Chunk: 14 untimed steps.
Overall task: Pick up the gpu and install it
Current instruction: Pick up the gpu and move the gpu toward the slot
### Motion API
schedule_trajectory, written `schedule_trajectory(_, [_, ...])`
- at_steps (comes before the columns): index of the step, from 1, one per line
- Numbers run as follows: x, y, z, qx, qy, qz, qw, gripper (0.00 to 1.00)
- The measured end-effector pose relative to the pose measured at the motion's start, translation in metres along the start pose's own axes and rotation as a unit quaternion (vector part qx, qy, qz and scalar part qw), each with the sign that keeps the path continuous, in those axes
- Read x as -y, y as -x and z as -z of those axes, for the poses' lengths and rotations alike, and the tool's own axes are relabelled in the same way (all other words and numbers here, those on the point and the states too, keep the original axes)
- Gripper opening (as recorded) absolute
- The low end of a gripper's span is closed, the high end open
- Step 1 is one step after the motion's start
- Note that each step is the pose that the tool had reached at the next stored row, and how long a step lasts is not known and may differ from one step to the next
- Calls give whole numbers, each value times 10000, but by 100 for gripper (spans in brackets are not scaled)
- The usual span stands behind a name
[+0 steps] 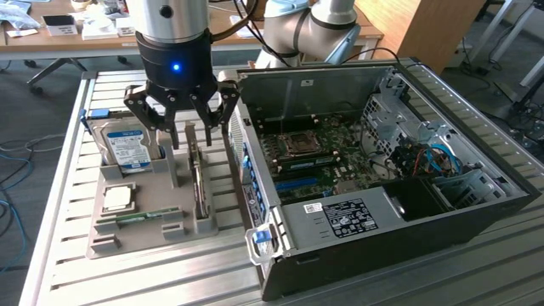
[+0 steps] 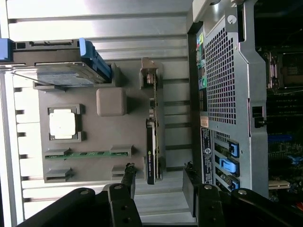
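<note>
Nothing installed yet: gpu [image 1: 200, 182] stands on edge in the grey tray [image 1: 127, 231]; hand [image 1: 193, 132] hovers above it, spread wide, holding nothing.

No text, brand or number legible.

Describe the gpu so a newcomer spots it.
On the exterior view's left of the open computer case lies a grey tray. The gpu is the thin dark card standing on edge nearest the case; the hard drive is thicker, blue-labelled.
</note>
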State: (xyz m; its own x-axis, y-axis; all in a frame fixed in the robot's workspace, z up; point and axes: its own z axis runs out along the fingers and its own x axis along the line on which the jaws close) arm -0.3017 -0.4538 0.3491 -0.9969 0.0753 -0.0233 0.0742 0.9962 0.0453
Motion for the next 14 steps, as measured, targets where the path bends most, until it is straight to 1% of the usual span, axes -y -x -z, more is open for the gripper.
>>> schedule_trajectory(7, [0,0,-4,1,1,0,10000,53])
schedule_trajectory(14, [2,-1,-54,0,0,0,10000,53])
